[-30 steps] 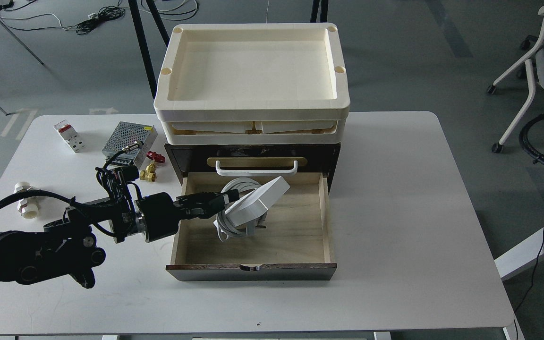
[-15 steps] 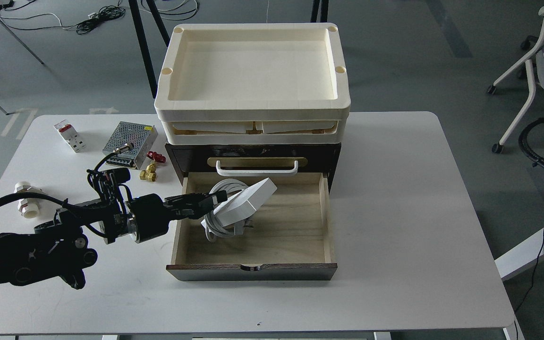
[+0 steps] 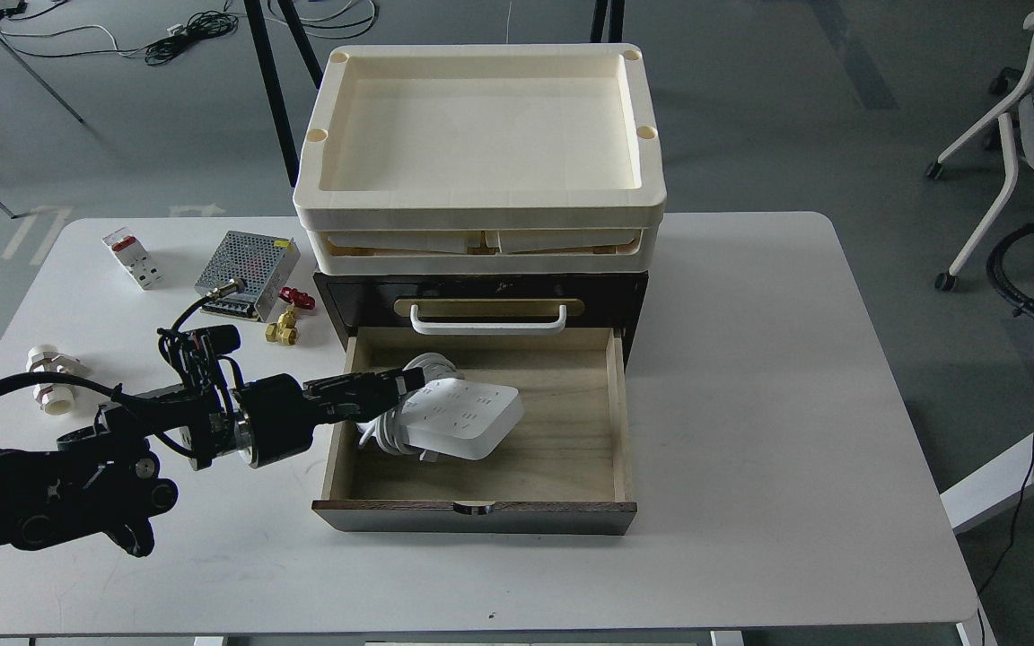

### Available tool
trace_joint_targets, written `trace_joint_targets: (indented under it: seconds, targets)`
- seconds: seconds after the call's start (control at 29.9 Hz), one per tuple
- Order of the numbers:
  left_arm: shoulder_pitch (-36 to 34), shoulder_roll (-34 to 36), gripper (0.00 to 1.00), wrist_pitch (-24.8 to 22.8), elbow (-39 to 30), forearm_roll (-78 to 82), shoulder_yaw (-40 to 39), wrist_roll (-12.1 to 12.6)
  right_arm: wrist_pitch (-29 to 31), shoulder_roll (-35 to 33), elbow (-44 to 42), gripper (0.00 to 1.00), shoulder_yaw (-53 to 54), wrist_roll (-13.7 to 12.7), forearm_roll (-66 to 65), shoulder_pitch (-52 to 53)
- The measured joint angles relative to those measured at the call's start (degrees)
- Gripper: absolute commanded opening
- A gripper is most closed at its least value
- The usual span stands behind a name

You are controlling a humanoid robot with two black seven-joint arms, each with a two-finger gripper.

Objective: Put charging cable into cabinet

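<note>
White table [image 3: 750, 377] carries all items. Cabinet [image 3: 481, 296] stands at centre, cream trays [image 3: 481, 211] stacked on its top; its lower drawer [image 3: 553, 449] is pulled out. Left arm enters from the lower left and reaches over the drawer's left wall. Charging cable [image 3: 468, 417] now lies flat, socket face up, in the left half of the drawer, cord coiled under and beside it; half a second ago it was tilted on edge and raised. Left gripper [image 3: 405, 384] sits at the cable's left end, lower and further left than before; its fingers are dark and overlapped, so grip on the cord cannot be determined. Power supply box [image 3: 243, 260], breaker [image 3: 131, 258] and brass valve [image 3: 284, 327] unchanged.
</note>
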Motion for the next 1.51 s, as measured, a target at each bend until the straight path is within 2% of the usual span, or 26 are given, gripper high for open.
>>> trace_joint_targets:
  seconds: [0.3,0.4,0.5,0.67,0.87,1.04,1.14,1.34,1.44,1.51]
  targets:
    - [0.9,-0.3,0.33,0.0,0.0,1.1,0.0,0.0,0.0,-0.2,0.0,1.0,0.0,0.0,0.0,-0.1]
    - [0.9,0.1,0.46,-0.1,-0.6,0.9,-0.6,0.0,0.0,-0.2,0.0,0.99,0.0,0.0,0.0,-0.2]
    - [0.8,1.7,0.49,-0.2,-0.9,-0.8,-2.4,0.0,0.0,-0.2,0.0,0.99,0.1,0.0,0.0,-0.2]
    - [1.2,6.6,0.5,-0.5,-2.1,-3.2,-5.1,0.0,0.0,-0.3,0.0,1.0,0.2,0.0,0.0,-0.2]
    - [1.6,17.1,0.51,-0.8,-6.6,-3.7,-8.4,0.0,0.0,-0.4,0.0,0.99,0.3,0.0,0.0,-0.1]
    - [1.7,23.2,0.54,-3.3,-7.7,-8.3,-12.9,0.0,0.0,-0.4,0.1,0.99,0.4,0.0,0.0,0.1]
    - [1.7,23.9,0.56,-8.5,-5.2,-17.0,-18.2,0.0,0.0,-0.3,0.1,0.99,0.5,0.0,0.0,0.8]
    - [1.5,22.5,0.57,-28.1,2.5,-27.2,-36.0,0.0,0.0,-0.3,-0.2,1.0,0.1,0.0,-0.1,3.9]
    - [1.1,19.4,0.57,-33.5,6.7,-30.8,-44.7,0.0,0.0,0.0,-0.2,0.99,0.0,0.0,-0.1,5.4]
    - [0.4,17.3,0.57,-35.1,10.2,-34.3,-48.9,0.0,-0.1,0.3,-0.2,1.0,-0.2,0.0,-0.1,6.7]
